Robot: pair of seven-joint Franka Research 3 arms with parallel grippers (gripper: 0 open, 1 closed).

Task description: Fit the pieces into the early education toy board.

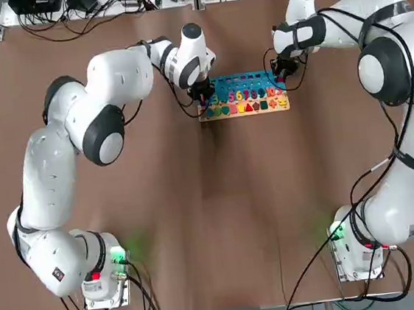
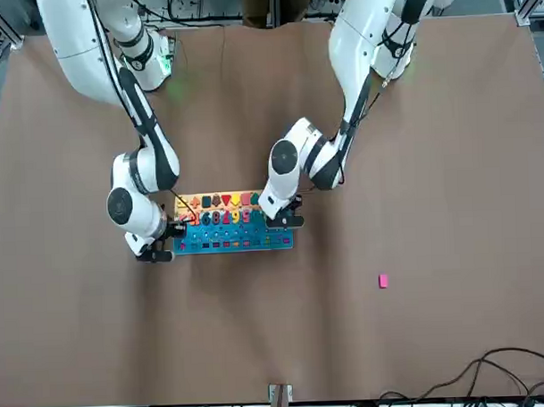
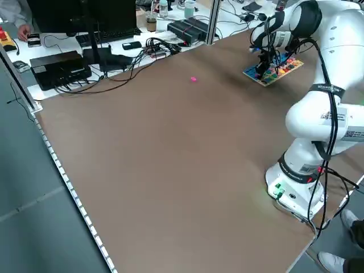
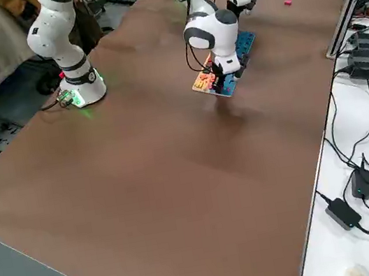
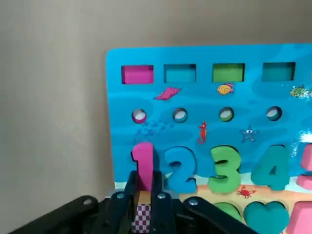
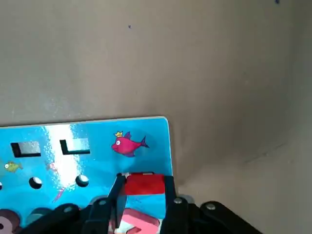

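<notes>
- The wide brown table (image 1: 214,221) carries the two white arm bases along its near edge, with bare surface between them and the work.
- Past the middle of the table lies the flat rectangular toy board (image 1: 244,95), blue over most of its face with a pale wooden strip along the near edge, filled with rows of coloured numbers and shapes.
- The left gripper (image 5: 144,197) stands over the board's left end, pointing down. Its jaws are nearly closed on a slim pink piece shaped like the number 1 (image 5: 143,163), which sits upright at the start of the number row, just beside the blue 2 (image 5: 178,168).
- The right gripper (image 6: 143,197) is at the board's right end, also pointing down. Its fingers are clamped on a small red block piece (image 6: 144,185), held just above the blue surface near the printed pink fish (image 6: 127,144).
- Farther off, a tiny pink piece (image 2: 383,281) lies alone on the table, well apart from the board, toward the far side.
- Beyond the table's far edge run black cables (image 1: 102,3) and equipment.
</notes>
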